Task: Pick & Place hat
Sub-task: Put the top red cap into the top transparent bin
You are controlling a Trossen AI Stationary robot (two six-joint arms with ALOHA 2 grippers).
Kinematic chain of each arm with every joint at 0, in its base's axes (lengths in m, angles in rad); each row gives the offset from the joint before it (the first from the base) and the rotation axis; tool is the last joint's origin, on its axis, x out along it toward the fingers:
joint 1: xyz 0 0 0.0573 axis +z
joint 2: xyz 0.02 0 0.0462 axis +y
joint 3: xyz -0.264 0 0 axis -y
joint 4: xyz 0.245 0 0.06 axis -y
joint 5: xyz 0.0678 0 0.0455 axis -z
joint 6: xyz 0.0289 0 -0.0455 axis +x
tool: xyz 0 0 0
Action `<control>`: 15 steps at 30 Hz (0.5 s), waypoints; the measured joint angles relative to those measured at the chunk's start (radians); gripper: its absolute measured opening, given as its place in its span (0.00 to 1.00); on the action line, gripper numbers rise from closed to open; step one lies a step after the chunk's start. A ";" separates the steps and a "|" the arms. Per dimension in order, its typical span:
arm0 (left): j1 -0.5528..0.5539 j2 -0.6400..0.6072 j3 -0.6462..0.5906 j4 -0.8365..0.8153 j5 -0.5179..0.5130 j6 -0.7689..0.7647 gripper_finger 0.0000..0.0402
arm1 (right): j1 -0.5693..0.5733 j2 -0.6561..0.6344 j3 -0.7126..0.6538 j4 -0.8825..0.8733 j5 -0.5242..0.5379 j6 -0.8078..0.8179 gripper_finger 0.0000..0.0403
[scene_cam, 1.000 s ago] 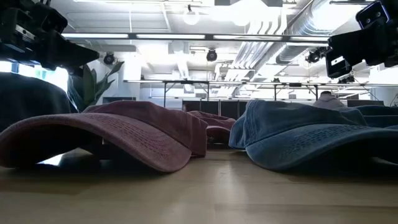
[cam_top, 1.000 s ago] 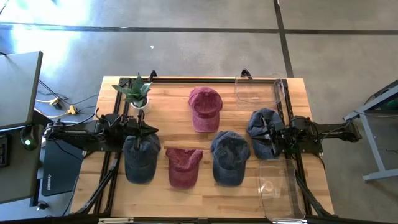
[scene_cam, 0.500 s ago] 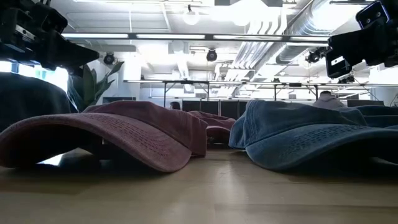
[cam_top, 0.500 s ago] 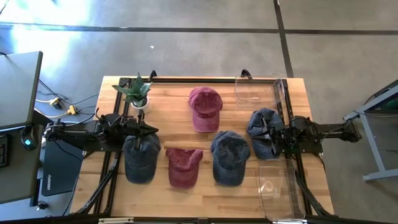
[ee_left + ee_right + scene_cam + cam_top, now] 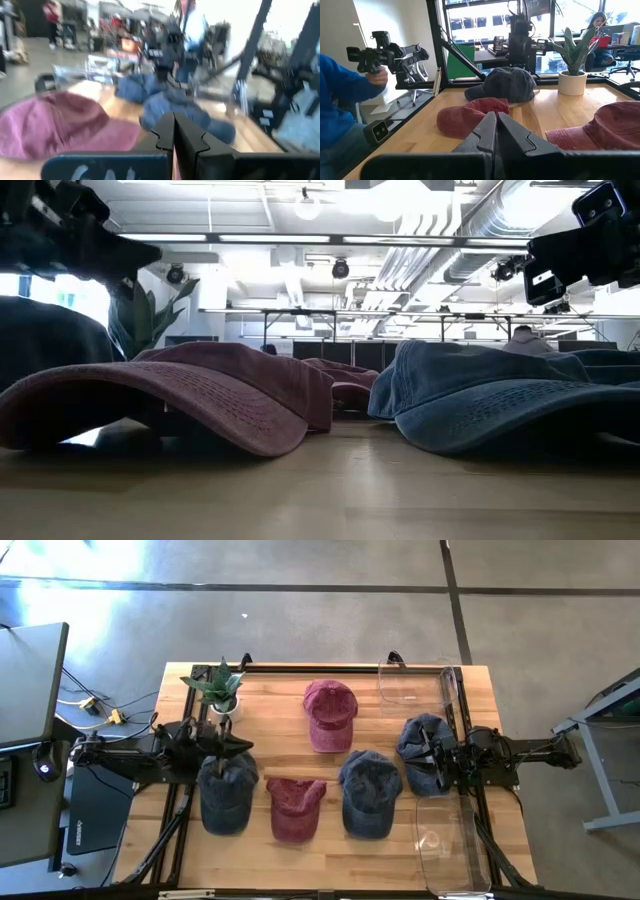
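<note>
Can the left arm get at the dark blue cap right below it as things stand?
Probably yes. The left end effector, shut, sits over the back edge of the dark blue cap, and nothing lies on the cap. The potted plant stands behind the arm, out of the way. It would need to open first.

A grey concrete floor (image 5: 300, 610), crossed by dark seams, surrounds the wooden bench (image 5: 280, 705). To one side stands a dark desk (image 5: 30, 680) with cables on the floor beside it. Seen level across the bench, the ceiling (image 5: 330, 220) carries long strip lights, ducts and pipes (all brightly lit), with rows of tables (image 5: 300, 330) far behind. Large windows (image 5: 485, 25) let in daylight, and a person in a blue sleeve (image 5: 342, 87) stands near a pale wall (image 5: 335, 30).
</note>
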 joint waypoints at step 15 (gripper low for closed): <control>0.001 0.629 0.167 0.500 -0.177 0.358 0.17 | 0.000 0.000 0.000 0.000 0.000 0.000 0.03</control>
